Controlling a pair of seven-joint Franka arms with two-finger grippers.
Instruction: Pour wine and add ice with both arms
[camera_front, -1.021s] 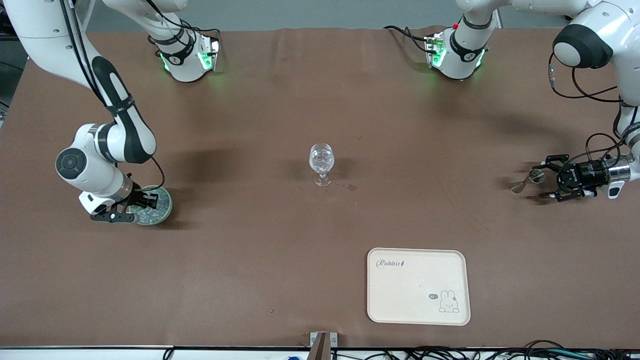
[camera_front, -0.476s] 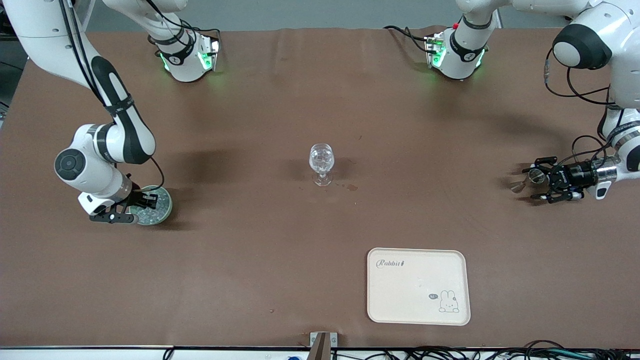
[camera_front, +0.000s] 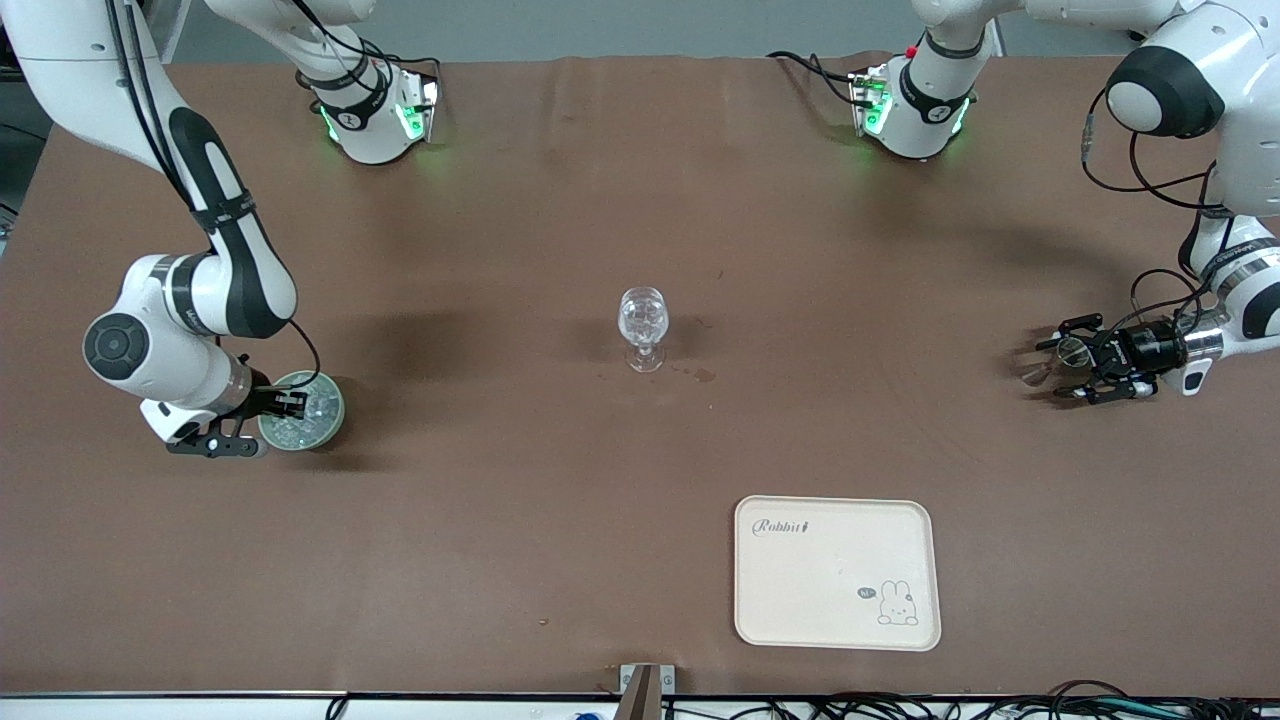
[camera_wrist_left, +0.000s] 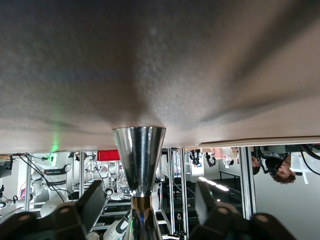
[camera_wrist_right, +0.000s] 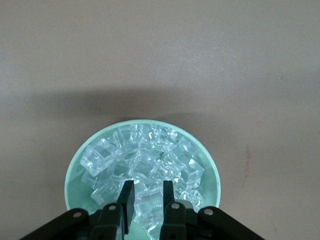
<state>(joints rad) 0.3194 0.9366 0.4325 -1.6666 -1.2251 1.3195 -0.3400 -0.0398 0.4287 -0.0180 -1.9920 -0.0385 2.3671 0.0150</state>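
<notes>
A clear stemmed glass stands mid-table with ice in its bowl. A green bowl full of ice cubes sits toward the right arm's end. My right gripper is lifting out of the bowl; its fingers stand narrowly apart, closed on an ice cube. A metal double-cone jigger stands toward the left arm's end. My left gripper is open with one finger on each side of the jigger, not touching it. No wine bottle is in view.
A cream tray with a rabbit drawing lies near the front edge, nearer to the camera than the glass. A small dark stain marks the brown cloth beside the glass foot.
My left gripper has moved in toward the jigger and now straddles it. My right arm's wrist has shifted toward its own end of the table while its fingers have risen out of the ice.
</notes>
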